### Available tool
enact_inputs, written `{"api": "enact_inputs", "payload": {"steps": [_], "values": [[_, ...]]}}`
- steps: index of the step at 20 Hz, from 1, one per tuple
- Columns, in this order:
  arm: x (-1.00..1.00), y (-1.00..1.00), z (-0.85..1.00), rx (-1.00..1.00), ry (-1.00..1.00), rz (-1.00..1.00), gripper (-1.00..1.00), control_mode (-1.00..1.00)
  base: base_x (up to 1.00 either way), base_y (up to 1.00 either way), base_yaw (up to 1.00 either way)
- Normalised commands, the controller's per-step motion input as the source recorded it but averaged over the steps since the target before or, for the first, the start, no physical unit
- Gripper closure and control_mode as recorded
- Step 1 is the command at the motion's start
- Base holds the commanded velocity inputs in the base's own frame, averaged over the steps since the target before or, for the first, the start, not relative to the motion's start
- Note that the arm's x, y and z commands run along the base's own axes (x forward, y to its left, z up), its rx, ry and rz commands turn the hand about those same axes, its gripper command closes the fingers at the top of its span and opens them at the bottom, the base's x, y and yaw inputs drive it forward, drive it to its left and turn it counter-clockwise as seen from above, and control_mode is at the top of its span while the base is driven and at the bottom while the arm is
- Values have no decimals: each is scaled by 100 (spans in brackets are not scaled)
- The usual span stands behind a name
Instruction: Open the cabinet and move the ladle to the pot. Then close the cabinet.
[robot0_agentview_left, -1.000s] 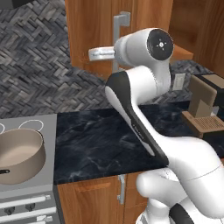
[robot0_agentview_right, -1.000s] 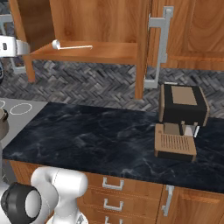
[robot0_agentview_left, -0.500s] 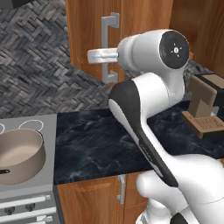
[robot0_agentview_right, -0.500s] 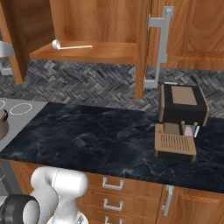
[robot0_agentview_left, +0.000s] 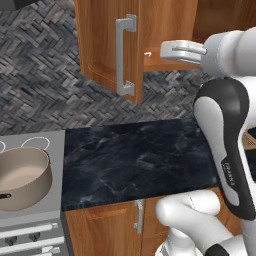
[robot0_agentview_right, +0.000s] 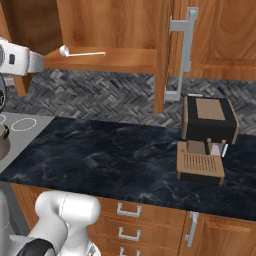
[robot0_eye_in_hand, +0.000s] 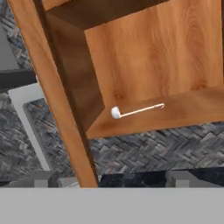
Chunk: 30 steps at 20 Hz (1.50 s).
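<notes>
Your hand (robot0_eye_in_hand: 109, 179) is spread wide with nothing in it, facing the open warm-brown cabinet (robot0_agentview_right: 115, 25). The slim silvery ladle (robot0_eye_in_hand: 135, 111) lies flat on its wood-grain shelf (robot0_eye_in_hand: 175, 116), around 12 o'clock from the fingertips. The round beige pot (robot0_agentview_left: 22, 177) sits on the stove (robot0_agentview_left: 30, 225) beside the dark marbled counter (robot0_agentview_left: 135, 160).

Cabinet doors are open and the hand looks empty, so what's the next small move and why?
Probably move the open hand to the inner side of the half-open left door and push it wider: the slim silvery-white ladle lies flat on the shelf of the tall brown wooden cabinet, ungrasped, and the round beige pot waits without it.
</notes>
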Motion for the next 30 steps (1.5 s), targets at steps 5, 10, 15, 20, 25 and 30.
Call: {"api": "enact_inputs", "payload": {"steps": [5, 10, 15, 20, 25, 30], "values": [[38, -71, -27, 34, 4, 0, -100, -100, 0, 0, 0], [70, 12, -21, 23, 10, 0, -100, -100, 0, 0, 0], [99, 41, -3, 16, 26, 5, -100, -100, 0, 0, 0], [86, 48, 0, 17, 29, 15, -100, -100, 0, 0, 0], [53, 73, -2, 12, 20, 17, -100, -100, 0, 0, 0], [7, 89, 0, 7, 8, 18, -100, -100, 0, 0, 0]]}}
